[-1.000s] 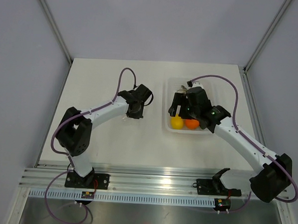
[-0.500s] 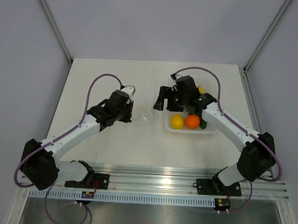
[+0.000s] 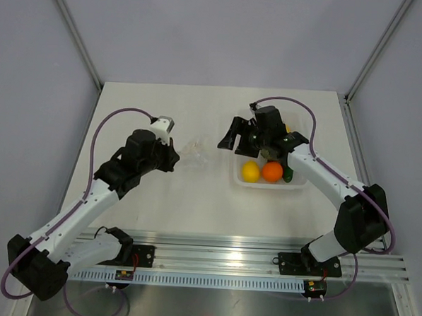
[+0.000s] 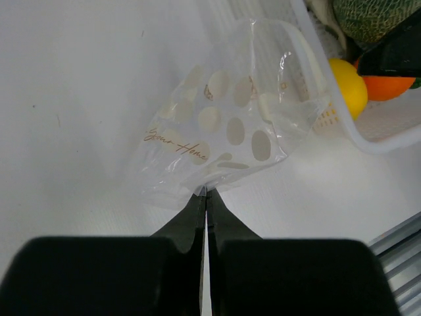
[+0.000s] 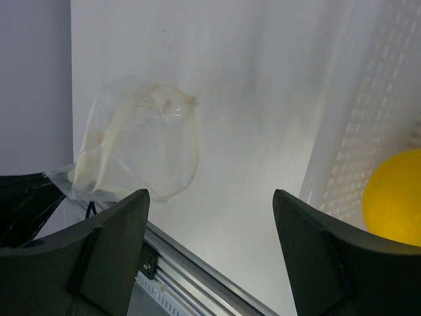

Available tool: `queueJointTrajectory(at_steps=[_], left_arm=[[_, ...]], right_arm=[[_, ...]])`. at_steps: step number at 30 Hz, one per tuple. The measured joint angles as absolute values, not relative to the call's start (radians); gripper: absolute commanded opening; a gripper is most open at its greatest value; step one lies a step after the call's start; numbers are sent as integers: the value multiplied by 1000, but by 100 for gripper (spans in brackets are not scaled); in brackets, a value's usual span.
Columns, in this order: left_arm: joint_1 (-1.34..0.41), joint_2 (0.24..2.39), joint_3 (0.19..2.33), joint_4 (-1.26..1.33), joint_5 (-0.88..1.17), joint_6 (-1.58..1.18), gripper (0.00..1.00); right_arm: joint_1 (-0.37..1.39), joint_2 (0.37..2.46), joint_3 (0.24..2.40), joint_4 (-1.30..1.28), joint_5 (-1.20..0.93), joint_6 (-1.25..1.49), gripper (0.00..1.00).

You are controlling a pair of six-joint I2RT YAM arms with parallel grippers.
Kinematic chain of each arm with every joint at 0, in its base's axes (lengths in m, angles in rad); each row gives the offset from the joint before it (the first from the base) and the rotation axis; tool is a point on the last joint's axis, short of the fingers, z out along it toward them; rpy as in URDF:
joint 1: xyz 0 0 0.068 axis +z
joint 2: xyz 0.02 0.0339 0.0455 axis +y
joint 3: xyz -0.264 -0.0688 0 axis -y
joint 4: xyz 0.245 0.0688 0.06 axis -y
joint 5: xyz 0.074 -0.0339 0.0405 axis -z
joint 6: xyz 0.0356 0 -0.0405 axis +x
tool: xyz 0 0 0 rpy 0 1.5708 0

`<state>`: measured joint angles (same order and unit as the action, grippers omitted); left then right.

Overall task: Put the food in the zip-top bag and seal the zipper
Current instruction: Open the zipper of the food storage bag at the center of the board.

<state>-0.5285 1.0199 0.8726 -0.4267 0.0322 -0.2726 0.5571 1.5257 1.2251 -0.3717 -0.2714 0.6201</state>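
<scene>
My left gripper [image 3: 174, 155] [image 4: 206, 192] is shut on an edge of the clear zip-top bag [image 4: 227, 128], which carries white dots and brown script. The bag [image 3: 196, 151] hangs lifted left of the tray and also shows in the right wrist view [image 5: 141, 141]. Its zipper strip is too faint to make out. The yellow lemon-shaped food [image 3: 250, 172] lies in the tray's near left corner [image 4: 347, 85] [image 5: 398, 197]. My right gripper [image 3: 232, 136] [image 5: 210, 197] is open and empty, hovering over the table between the bag and the tray's left rim.
A clear rigid tray [image 3: 292, 185] at the right holds a round orange fruit [image 3: 272, 171] [image 4: 388, 85] and a grey-green melon [image 4: 368, 16], mostly hidden under my right arm. A metal rail [image 3: 220, 252] runs along the table's near edge.
My left arm has drawn back to the left and lifted the bag off the table. My right gripper has shifted left and toward the far side, beside the tray.
</scene>
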Motion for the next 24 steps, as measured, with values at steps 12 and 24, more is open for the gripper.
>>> queueJointTrajectory(at_steps=[12,24], left_arm=[[-524,850,873,-425,51,-240,0],[-524,844,873,-426,53,-213,0]], right_arm=[[521,1536,1219,-241,-416,828,83],[521,1629,1152,-76,-664,942,69]])
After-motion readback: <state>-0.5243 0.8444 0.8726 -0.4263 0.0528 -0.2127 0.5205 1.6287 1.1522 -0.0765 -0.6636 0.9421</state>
